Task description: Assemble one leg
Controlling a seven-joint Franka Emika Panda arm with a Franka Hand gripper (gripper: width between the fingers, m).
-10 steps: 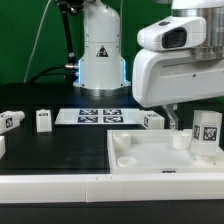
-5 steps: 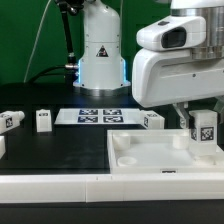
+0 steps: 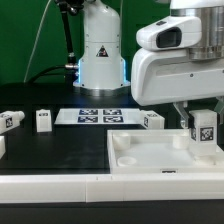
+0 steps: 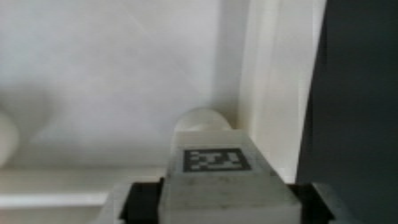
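My gripper is shut on a leg, a small white post with a black-and-white tag facing the camera. It holds the leg upright at the right corner of the large flat white square piece, by a round corner socket. I cannot tell whether the leg's lower end touches the socket. In the wrist view the leg sits between my two fingers, with its tip over the white piece near its edge.
Three more legs lie on the black table: two at the exterior view's left and one behind the square piece. The marker board lies in front of the robot base.
My gripper has closed on the leg, then stayed still. Nothing else has moved.
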